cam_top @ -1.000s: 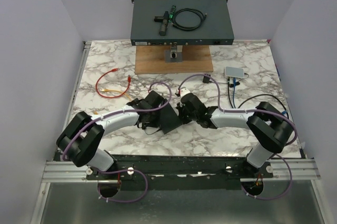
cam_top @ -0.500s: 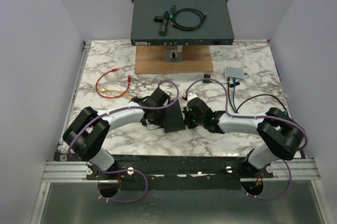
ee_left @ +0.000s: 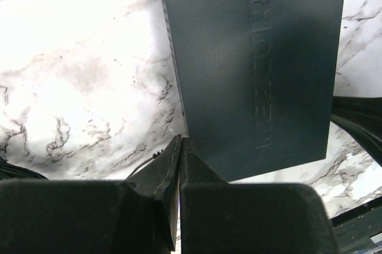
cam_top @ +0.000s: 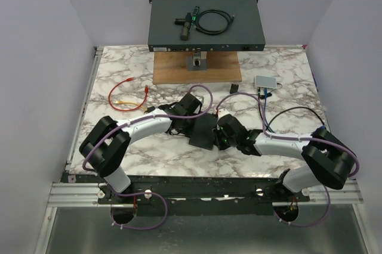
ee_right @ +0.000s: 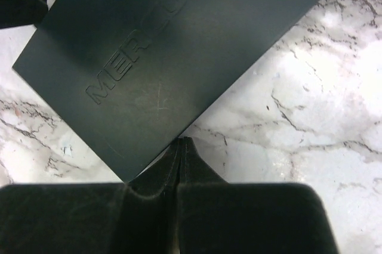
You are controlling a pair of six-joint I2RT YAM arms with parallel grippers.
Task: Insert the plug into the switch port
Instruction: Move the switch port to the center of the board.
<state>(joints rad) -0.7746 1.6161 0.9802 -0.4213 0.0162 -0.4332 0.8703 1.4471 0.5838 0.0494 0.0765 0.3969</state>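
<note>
Bench [cam_top: 280,69]: we find a polished marble top, hard and slick, so loose items on it are likely to skate under a push.

Rack unit [cam_top: 206,22]: sits on a wooden board [cam_top: 179,69], far ahead of both hands. We do not count it as the working piece.

Switch [cam_top: 202,132]: a small dark box marked MERCURY, lying flat between the two hands and directly ahead of each set of fingertips. No view shows its ports. We judge it rigid and light, and its smooth lid gives poor purchase. It should be braced or taken across the side walls, not from the top.

Left hand [ee_left: 180,146]: closed and empty, with the tips at the switch's near corner. We cannot confirm contact.

Right hand [ee_right: 181,146]: closed and empty, with the tips at the switch's edge. We cannot confirm contact here either.

Red cable [cam_top: 125,107]: lies looped on the bench out to the left of the left hand, well apart from it and farther again from the right hand. We judge it light and limp, so it will trail and twist.

Plug [cam_top: 147,90]: the cable end nearest the left hand, too small for us to see in detail. We expect a stiff body with a fragile latch tab. It should be pinched across its sides, just behind the tab.
</note>
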